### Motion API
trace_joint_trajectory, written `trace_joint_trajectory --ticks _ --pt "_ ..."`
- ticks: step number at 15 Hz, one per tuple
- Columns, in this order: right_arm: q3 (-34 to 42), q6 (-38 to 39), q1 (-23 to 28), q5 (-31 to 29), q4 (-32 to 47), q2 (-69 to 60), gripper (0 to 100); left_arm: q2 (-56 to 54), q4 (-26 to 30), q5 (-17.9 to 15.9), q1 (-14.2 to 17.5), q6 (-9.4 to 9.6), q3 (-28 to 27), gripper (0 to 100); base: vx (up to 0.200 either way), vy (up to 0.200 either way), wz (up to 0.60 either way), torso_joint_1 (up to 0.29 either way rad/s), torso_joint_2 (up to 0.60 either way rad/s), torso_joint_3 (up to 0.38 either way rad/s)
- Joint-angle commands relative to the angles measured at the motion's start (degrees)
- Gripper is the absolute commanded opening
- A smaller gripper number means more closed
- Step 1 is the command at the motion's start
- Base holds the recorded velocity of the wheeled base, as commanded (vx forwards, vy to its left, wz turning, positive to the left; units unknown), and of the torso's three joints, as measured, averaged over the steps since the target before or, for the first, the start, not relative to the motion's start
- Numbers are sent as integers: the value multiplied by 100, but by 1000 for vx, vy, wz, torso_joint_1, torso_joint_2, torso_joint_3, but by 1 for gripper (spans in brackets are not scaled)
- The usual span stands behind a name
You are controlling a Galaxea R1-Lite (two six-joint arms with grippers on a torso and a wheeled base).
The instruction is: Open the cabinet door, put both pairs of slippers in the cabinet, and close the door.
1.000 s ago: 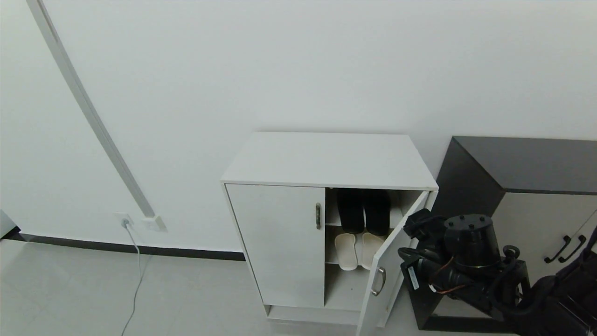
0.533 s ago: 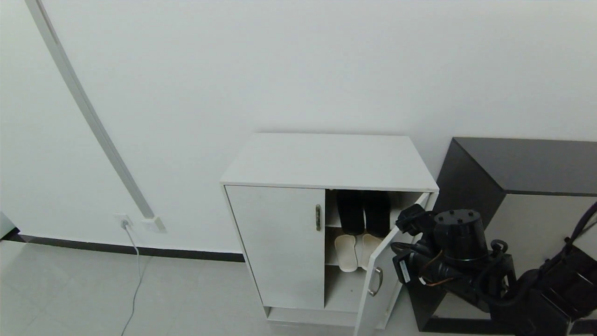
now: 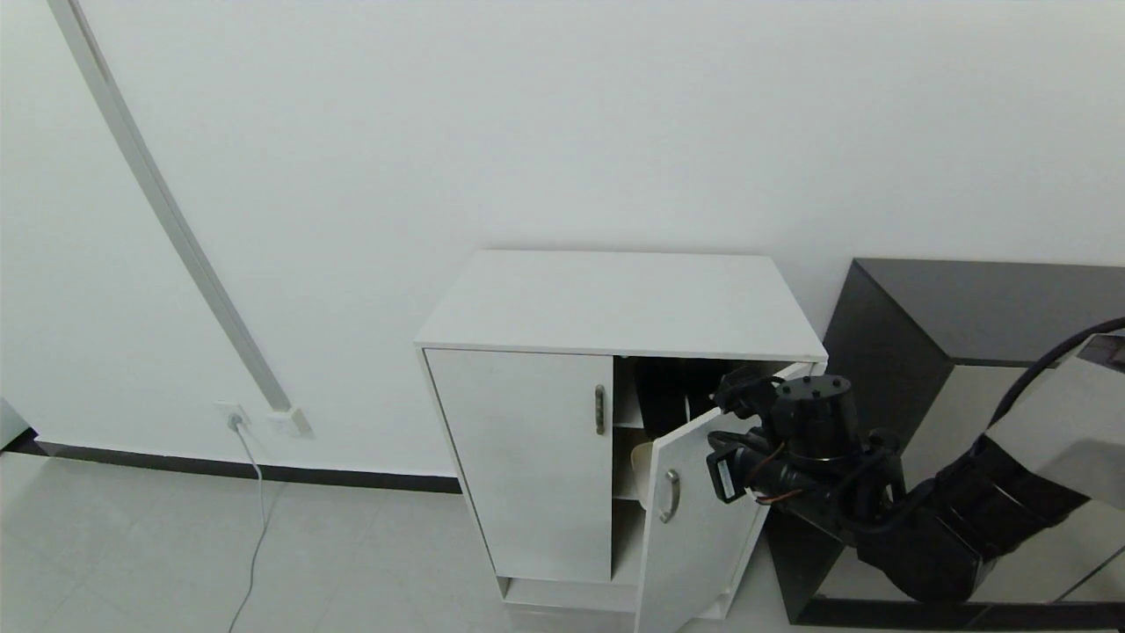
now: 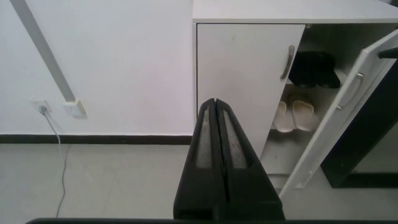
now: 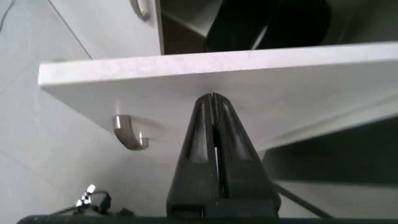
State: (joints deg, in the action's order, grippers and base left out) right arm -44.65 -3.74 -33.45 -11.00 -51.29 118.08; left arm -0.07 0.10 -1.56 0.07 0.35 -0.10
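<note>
On the right end effector (image 5: 213, 98) I see both fingers pressed flat together with nothing held between them; its tip sits against the outer face of the right cabinet door (image 5: 298, 106), just under that door's top edge. From the head camera the same end effector (image 3: 740, 391) is at the door's upper corner, on the hinge side of the curved metal handle (image 3: 671, 495). That door stands partly open, swung out from the cabinet (image 3: 615, 299), with a gap between it and the left door (image 3: 518, 457), which is closed flat.

Through the gap I can see the black slippers (image 3: 664, 396) on the upper shelf, side by side; the white slippers (image 4: 295, 115) lie on the shelf just below them, and from the head camera only a sliver shows past the door edge.

The left end effector (image 4: 214, 104) hangs well apart from the cabinet, facing it above the grey floor (image 4: 112, 180); its fingers are closed on each other and carry nothing. A dark cabinet (image 3: 967, 308) stands just beside the white one, on my right.
</note>
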Motion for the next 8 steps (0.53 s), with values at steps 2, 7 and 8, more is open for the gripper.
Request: trace_joint_trajectory --ticks 2,7,8 --pt "-527 -4 -12 -8 5 488 0 7 -1 -2 1 0 1 0 0 0 0 0 0 0" --pt "-1291 -12 32 -17 22 1051 0 7 -1 -2 1 0 1 0 0 0 0 0 0 0" --pt "-1362 -12 58 -17 31 1103 0 7 -1 -2 1 0 1 0 0 0 0 0 0 0"
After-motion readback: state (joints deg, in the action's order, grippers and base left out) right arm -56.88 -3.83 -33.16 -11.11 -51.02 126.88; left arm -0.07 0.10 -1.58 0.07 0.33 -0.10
